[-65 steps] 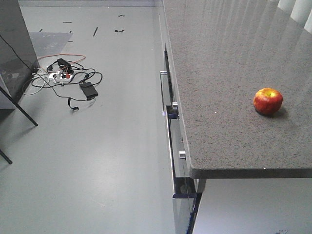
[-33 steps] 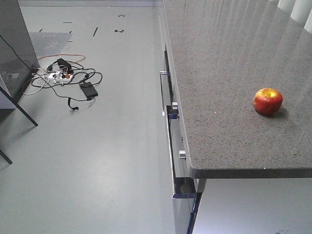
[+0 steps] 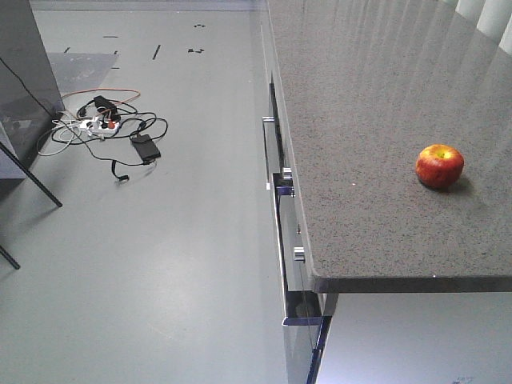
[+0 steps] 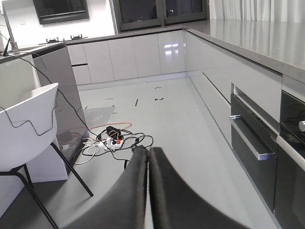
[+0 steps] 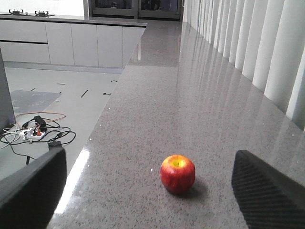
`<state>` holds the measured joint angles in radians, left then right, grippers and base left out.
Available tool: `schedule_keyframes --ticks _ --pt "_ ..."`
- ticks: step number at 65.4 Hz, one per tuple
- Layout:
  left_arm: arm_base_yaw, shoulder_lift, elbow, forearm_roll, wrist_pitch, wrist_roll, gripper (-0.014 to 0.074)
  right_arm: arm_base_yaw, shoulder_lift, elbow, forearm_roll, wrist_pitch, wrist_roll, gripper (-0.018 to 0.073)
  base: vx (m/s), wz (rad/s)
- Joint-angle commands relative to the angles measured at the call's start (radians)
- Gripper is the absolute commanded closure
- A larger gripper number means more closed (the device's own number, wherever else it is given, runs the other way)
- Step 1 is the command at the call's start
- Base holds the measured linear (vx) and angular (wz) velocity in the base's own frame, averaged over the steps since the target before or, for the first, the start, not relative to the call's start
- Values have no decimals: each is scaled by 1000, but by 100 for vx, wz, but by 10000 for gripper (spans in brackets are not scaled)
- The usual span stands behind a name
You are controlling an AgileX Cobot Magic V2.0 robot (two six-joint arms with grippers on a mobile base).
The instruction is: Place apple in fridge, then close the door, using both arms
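Right wrist shows the apple (image 5: 177, 173) beyond a wide right gripper (image 5: 147, 161); left wrist, a closed left gripper (image 4: 147, 150).

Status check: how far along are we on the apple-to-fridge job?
Nothing looks done yet: the apple sits on the grey countertop, ungrasped. In hand: the right gripper is open and faces the apple, apart from it; the left gripper is shut, holding nothing. Left: grasp the apple, place it in the fridge, close the door; neither clearly shows in these views.
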<state>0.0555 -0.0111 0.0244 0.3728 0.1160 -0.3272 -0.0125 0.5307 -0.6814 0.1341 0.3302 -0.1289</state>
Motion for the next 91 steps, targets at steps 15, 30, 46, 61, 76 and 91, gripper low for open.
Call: schedule_keyframes --ticks 15,30,46,61,76,91 --pt "-6 -15 -18 -6 -61 -2 603 -2 353 -431 -16 81 19 -113 0 0" --pt "-6 -15 -18 -6 -61 -2 603 -93 665 -771 -73 273 86 -104 0 0" --pt "-6 -15 -18 -6 -61 -2 603 -141 925 -954 -4 411 27 -99 0 0" --pt "-6 -15 -18 -6 -61 -2 603 -141 1110 -988 83 375 -20 -94 0 0" --pt "-6 -15 -18 -6 -61 -2 603 -141 1238 -988 126 328 -80 -91 0 0" --pt "-6 -15 -18 -6 -61 -2 603 -141 1304 -988 140 282 -83 -92 0 0"
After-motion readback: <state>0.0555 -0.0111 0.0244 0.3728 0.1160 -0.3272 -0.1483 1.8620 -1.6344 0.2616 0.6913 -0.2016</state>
